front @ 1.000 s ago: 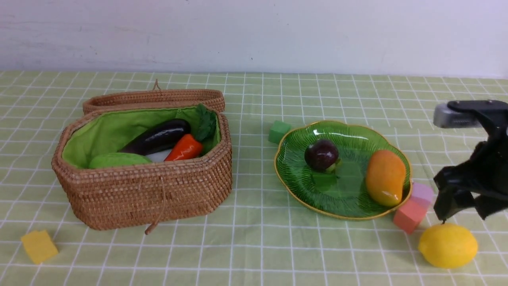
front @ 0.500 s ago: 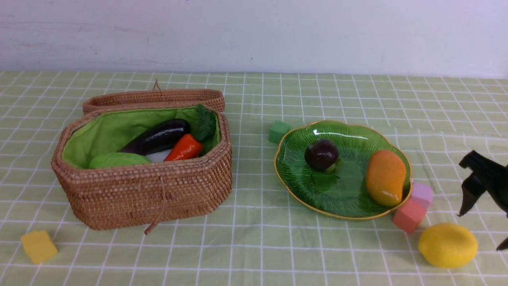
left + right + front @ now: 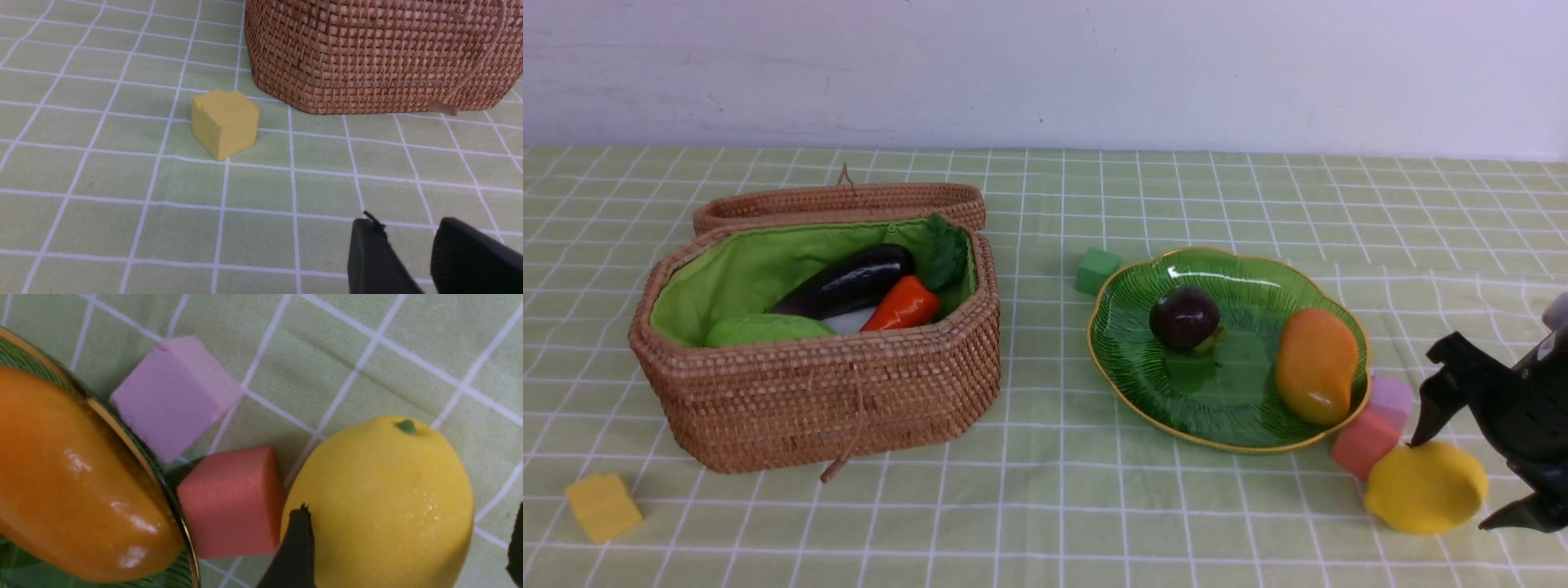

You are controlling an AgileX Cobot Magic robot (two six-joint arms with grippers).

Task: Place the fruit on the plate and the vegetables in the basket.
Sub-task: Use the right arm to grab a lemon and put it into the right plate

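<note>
The yellow lemon (image 3: 1425,487) (image 3: 388,498) lies on the cloth, right of the green plate (image 3: 1127,367) (image 3: 122,433). My right gripper (image 3: 1459,482) (image 3: 410,522) is open and straddles the lemon. One fingertip (image 3: 302,526) touches its side; the other is apart from it. The mango (image 3: 1315,365) (image 3: 69,477) and the dark purple ball (image 3: 1184,318) rest on the plate. The wicker basket (image 3: 817,400) (image 3: 380,53) holds the eggplant (image 3: 849,282), the red pepper, the green gourd (image 3: 764,329) and a sliver of white radish (image 3: 848,322). My left gripper (image 3: 406,224) hovers low by the basket, jaws apart and empty.
A red cube (image 3: 1364,445) (image 3: 231,502) and a pink cube (image 3: 1392,398) (image 3: 175,396) sit between plate and lemon, the red one touching the lemon. A green cube (image 3: 1097,270) lies behind the plate. A yellow cube (image 3: 602,506) (image 3: 224,122) lies front left of the basket.
My right gripper swung out to the right, then came back low around the lemon with its jaws wider. The lemon shifted left against the red cube.
</note>
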